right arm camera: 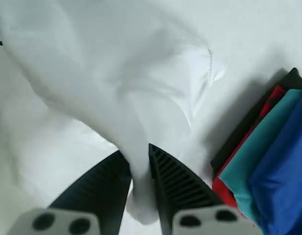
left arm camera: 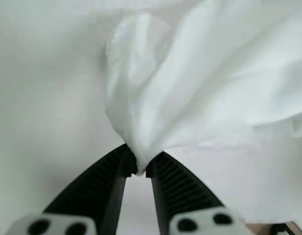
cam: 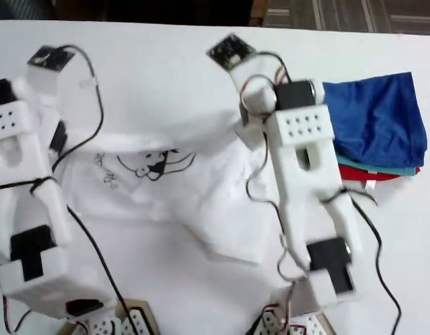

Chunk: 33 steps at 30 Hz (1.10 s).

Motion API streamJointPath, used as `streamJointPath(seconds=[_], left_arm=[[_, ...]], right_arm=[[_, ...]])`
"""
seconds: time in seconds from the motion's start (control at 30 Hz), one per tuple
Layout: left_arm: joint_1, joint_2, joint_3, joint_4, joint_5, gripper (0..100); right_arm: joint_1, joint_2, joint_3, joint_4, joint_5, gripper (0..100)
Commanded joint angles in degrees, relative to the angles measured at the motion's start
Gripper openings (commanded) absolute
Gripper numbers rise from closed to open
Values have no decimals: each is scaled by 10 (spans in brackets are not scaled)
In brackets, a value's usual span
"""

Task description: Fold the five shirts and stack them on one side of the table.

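Observation:
A white shirt [cam: 166, 178] with a black line drawing lies crumpled across the middle of the white table. My left gripper [left arm camera: 139, 170] is shut on a bunched edge of the white shirt [left arm camera: 190, 98], lifting it into a peak. My right gripper [right arm camera: 140, 166] is shut on another fold of the white shirt [right arm camera: 92, 73]. In the high view the right arm [cam: 302, 139] stands over the shirt's right side and the left arm [cam: 26, 160] over its left edge. A stack of folded shirts [cam: 379, 125], blue on top over teal, red and black, lies at the right.
The folded stack [right arm camera: 268, 166] sits close beside my right gripper. Cables run from both arms over the table [cam: 152, 63]. The arm bases [cam: 117, 321] stand at the near edge. The table's far part is bare.

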Motion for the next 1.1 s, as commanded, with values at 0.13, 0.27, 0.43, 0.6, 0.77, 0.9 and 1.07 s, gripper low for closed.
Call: streamJointPath(seconds=[0.13, 0.27, 0.43, 0.6, 0.77, 0.9, 1.07], left_arm=[[-19, -75, 126, -29, -14, 24], [-13, -102, 211, -69, -14, 24], [-15, -119, 329, -153, -14, 24], [-16, -118, 385, -186, -15, 24], [-16, -115, 398, -231, -15, 24], [-17, -115, 398, -230, -15, 24], [-25, -115, 398, -219, -22, 25]], right_arm=[[1, -273, 338, -97, 1, 18], [0, -345, 447, -109, 1, 18], [0, -386, 571, -158, 1, 18], [0, -392, 656, -223, 1, 18], [0, -392, 701, -280, 1, 18], [0, -391, 716, -291, 0, 18], [0, -391, 732, -282, 1, 99]])
